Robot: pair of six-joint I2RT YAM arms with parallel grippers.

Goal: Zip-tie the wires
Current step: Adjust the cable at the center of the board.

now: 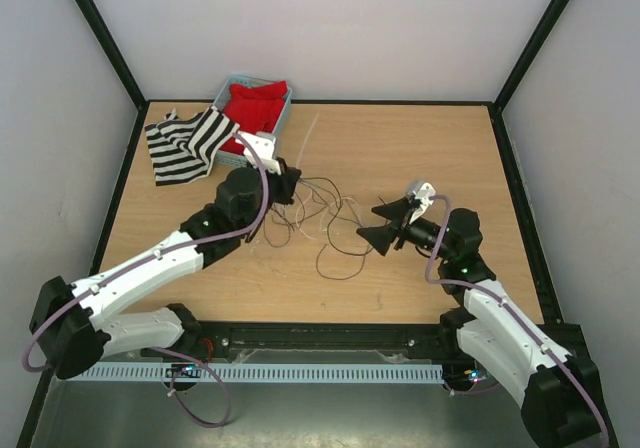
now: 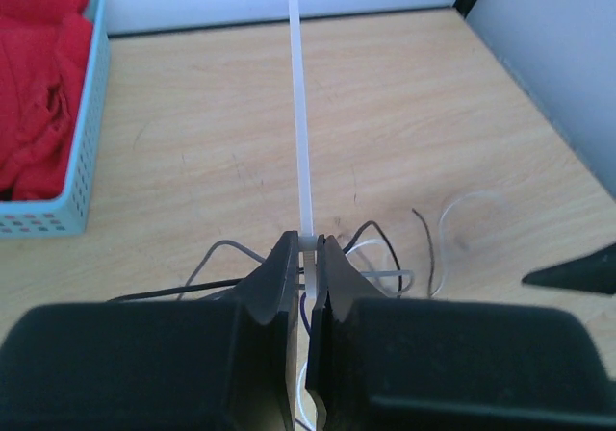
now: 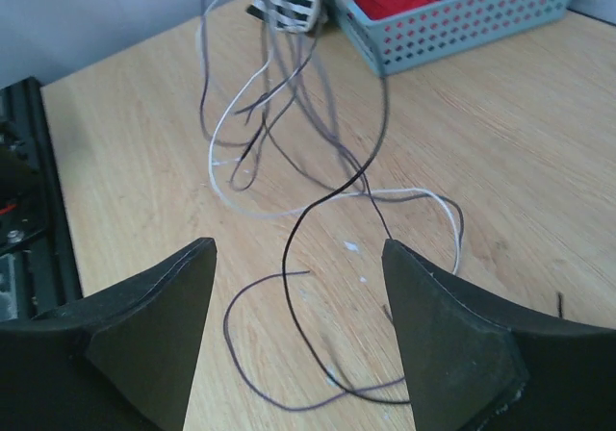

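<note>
Left fingers [image 2: 282, 267]: pinched shut on the zip tie [image 2: 300, 114].
Right fingers [image 3: 188, 277]: wide apart, empty, over the wires [image 3: 332, 192].
Risk: the loose, sprawling strands may slip any gathering grab, leaving the tie nothing to encircle.

The left arm [image 1: 130, 273] and right arm [image 1: 500, 318] share white shells, black joints, purple cables [image 1: 429, 265] and black wedge-shaped fingers [image 3: 144, 335].

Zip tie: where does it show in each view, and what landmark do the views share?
Top external: zip tie, a faint pale strip slanting up from the left gripper toward the back.
Left wrist: centre, rising straight from the shut left gripper.
Right wrist: not distinguishable among the wires.
Shared landmark: blue basket, visible in all three.
</note>
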